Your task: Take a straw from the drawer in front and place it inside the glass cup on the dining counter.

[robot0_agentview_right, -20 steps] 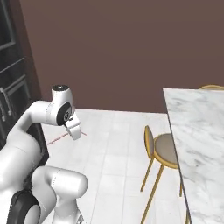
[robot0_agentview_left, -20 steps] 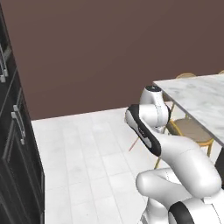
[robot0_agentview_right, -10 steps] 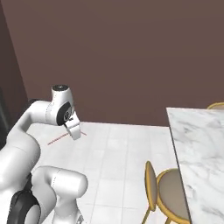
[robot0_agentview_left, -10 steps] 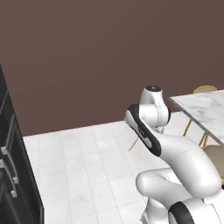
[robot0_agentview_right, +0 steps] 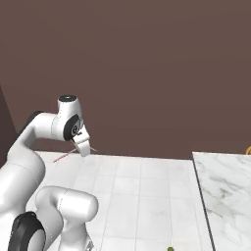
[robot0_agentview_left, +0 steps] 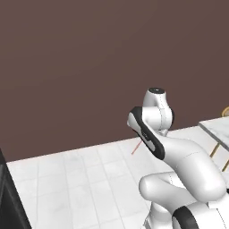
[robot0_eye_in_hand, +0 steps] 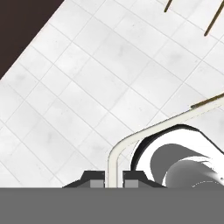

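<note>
In the right base view my gripper [robot0_agentview_right: 84,147] hangs below the raised wrist, shut on the straw [robot0_agentview_right: 64,157], a thin pink-red stick poking out sideways over the floor. From the left base, the straw [robot0_agentview_left: 137,147] shows just past the arm, which hides the hand. In the hand view the fingertips [robot0_eye_in_hand: 92,176] stand close together over white floor tiles. The dining counter [robot0_agentview_right: 226,192], white marble with grey veins, lies at the right; its corner [robot0_agentview_left: 218,129] shows from the left base. The drawer and the glass cup are out of view.
A plain brown wall [robot0_agentview_left: 89,67] fills the background above a white tiled floor [robot0_agentview_right: 147,196]. A dark cabinet edge [robot0_agentview_left: 6,201] stands at the far left. Wooden chair legs [robot0_agentview_left: 216,146] stand beside the counter; chair legs [robot0_eye_in_hand: 213,22] also cross the hand view's top.
The whole picture has slid: the dark cabinets have left to the left and the counter sits further right, so the base has driven forward. The arm keeps its pose, still holding the straw.
</note>
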Controlling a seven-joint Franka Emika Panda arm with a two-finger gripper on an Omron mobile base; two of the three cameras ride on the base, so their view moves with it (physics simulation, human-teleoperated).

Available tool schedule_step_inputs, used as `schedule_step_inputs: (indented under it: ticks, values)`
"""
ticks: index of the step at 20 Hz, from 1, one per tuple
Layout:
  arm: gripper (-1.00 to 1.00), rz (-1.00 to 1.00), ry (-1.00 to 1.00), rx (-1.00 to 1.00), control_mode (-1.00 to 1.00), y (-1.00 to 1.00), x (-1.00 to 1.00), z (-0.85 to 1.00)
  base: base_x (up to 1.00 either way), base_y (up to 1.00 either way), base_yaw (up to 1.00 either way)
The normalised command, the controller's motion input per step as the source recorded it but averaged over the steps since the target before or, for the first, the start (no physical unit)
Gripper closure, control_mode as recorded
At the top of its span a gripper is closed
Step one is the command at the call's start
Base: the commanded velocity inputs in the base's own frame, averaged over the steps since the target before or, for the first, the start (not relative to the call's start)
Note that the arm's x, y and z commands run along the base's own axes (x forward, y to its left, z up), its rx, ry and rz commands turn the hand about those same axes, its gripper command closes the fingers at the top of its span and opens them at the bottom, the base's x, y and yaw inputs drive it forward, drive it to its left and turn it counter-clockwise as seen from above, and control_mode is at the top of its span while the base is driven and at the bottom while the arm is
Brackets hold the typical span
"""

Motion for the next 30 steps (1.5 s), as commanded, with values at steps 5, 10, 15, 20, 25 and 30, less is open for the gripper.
schedule_step_inputs:
  ticks: [5, 10, 15, 20, 25, 30]
  values:
    - [1.0, 0.0, 0.0, 0.0, 1.0, 0.0, 0.0, 0.0, 1.0, 0.36, -0.08]
    - [1.0, 0.0, 0.0, 0.0, 1.0, 0.0, 0.0, 0.0, 1.0, 0.47, -0.27]
    - [1.0, 0.0, 0.0, 0.0, 1.0, 0.0, 0.0, 0.0, 1.0, 0.46, -0.45]
    - [1.0, 0.0, 0.0, 0.0, 1.0, 0.0, 0.0, 0.0, 1.0, 0.4, -0.54]
    - [1.0, 0.0, 0.0, 0.0, 1.0, 0.0, 0.0, 0.0, 1.0, 0.35, -0.57]
    - [1.0, 0.0, 0.0, 0.0, 1.0, 0.0, 0.0, 0.0, 1.0, 0.3, -0.58]
